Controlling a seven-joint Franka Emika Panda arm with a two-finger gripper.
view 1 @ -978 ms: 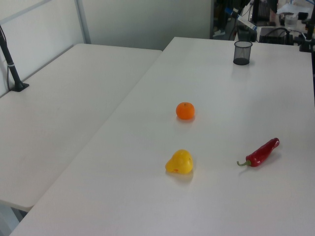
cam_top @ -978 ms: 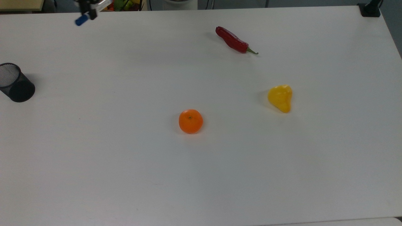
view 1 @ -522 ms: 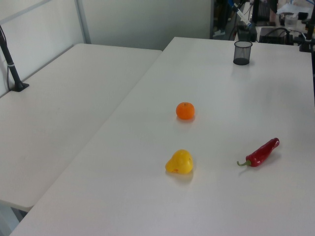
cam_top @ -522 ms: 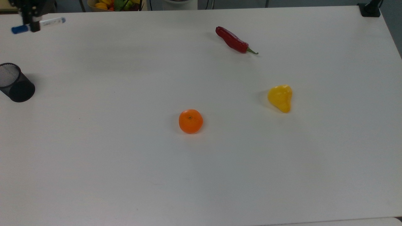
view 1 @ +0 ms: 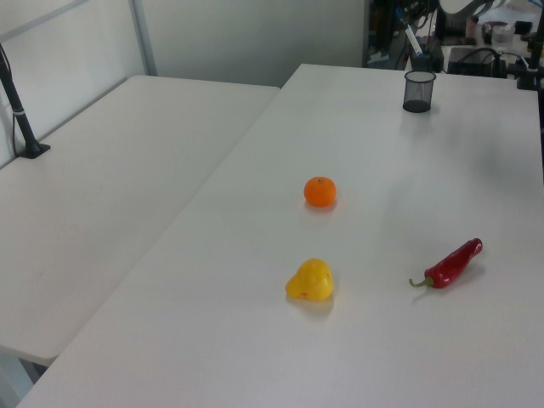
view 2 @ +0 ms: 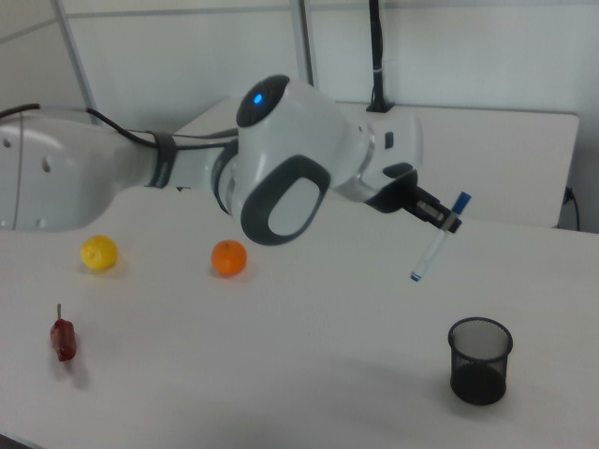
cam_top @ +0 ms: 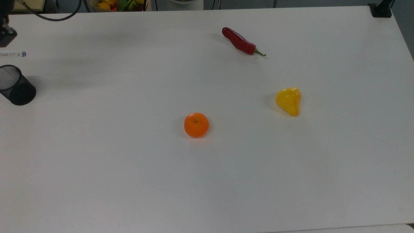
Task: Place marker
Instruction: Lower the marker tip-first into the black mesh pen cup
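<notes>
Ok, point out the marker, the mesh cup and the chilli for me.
marker [view 2: 438, 238]: right view, middle of the white barrel.
mesh cup [view 2: 479, 360]: right view, front of the black wall.
chilli [cam_top: 239, 42]: top view, middle of the red body.

Even, soft light; faint shadows.

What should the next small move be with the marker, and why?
Probably carry the marker sideways until it hangs over the mesh cup, then lower it. In the right view the gripper holds the marker tilted, blue cap up, in the air above the table, its lower tip high above the cup's open rim and toward the right view's left of it. The cup stands upright.
</notes>
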